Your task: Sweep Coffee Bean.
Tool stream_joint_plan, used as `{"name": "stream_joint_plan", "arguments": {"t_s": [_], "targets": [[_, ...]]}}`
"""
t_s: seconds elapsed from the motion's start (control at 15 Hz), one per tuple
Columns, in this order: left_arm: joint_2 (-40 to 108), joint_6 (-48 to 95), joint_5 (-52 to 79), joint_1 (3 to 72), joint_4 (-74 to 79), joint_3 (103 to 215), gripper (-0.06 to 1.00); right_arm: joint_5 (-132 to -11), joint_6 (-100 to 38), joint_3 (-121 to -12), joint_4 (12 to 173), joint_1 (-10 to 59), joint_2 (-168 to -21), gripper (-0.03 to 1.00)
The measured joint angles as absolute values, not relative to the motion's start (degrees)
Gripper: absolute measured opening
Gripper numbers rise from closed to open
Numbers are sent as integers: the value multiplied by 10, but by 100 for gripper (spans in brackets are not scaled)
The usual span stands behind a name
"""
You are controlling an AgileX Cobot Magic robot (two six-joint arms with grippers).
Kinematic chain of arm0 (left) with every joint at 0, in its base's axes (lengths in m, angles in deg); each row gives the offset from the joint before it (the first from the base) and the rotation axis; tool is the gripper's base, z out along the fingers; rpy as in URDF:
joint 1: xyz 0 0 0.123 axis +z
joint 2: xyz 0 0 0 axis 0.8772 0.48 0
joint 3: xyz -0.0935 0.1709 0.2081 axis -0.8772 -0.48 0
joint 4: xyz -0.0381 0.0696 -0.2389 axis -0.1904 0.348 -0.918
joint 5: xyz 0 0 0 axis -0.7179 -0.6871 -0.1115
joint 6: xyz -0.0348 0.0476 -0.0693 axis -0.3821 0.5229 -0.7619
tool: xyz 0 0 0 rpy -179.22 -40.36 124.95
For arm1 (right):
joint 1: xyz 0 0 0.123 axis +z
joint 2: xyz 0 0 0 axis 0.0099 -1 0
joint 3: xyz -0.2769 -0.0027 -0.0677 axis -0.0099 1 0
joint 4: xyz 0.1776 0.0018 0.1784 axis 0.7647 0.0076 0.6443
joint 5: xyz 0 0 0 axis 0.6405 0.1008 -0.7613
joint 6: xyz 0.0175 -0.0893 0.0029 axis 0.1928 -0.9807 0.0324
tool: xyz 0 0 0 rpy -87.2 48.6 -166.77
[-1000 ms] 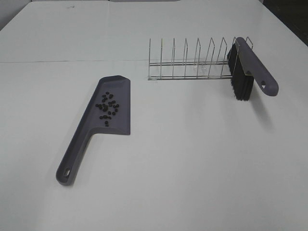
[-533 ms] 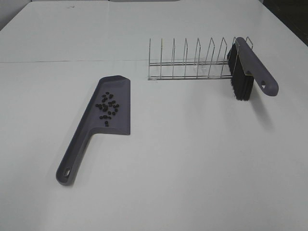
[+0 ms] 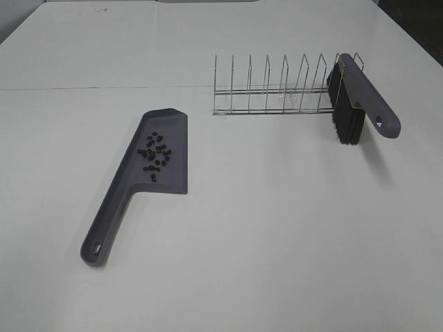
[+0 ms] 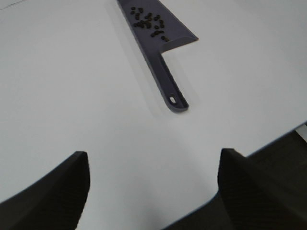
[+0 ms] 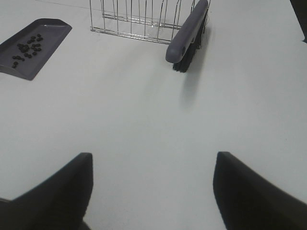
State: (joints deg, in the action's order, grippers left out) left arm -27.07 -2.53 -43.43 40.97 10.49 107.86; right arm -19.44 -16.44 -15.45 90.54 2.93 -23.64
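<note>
- Nothing has moved since the earlier frame; both arms stay back from the work.
- Coffee beans (image 3: 155, 153) lie loosely clustered on the grey dustpan (image 3: 176, 124), left of the wire rack (image 3: 277, 86).
- Judged light, hard and prone to roll; lift the pan level by its long handle (image 3: 104, 225).
- Left gripper (image 4: 153, 191) and right gripper (image 5: 151, 189) are spread wide, holding nothing.
- Brush (image 3: 360, 100) leans on the rack's end; open counter (image 3: 277, 228) surrounds everything.

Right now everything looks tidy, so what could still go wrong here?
The coffee beans sit loose on the shallow grey dustpan; a tilt or bump while lifting its handle might spill them back onto the table. The brush leans in the end of the wire rack, so a nudge there might tip it out.
</note>
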Motion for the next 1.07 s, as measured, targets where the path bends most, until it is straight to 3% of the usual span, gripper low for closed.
{"name": "stream_joint_plan", "arguments": {"t_s": [0.27,0.4,1.07], "targets": [[-378,-25,-434,579,104,1079,68,-194,-164,-155,905,29,-236,66],[-392,-25,-434,605,105,1079,68,-194,-164,-155,906,29,-236,66],[-394,-25,-434,578,108,1079,68,-195,-164,-155,906,4,-212,66]]}}
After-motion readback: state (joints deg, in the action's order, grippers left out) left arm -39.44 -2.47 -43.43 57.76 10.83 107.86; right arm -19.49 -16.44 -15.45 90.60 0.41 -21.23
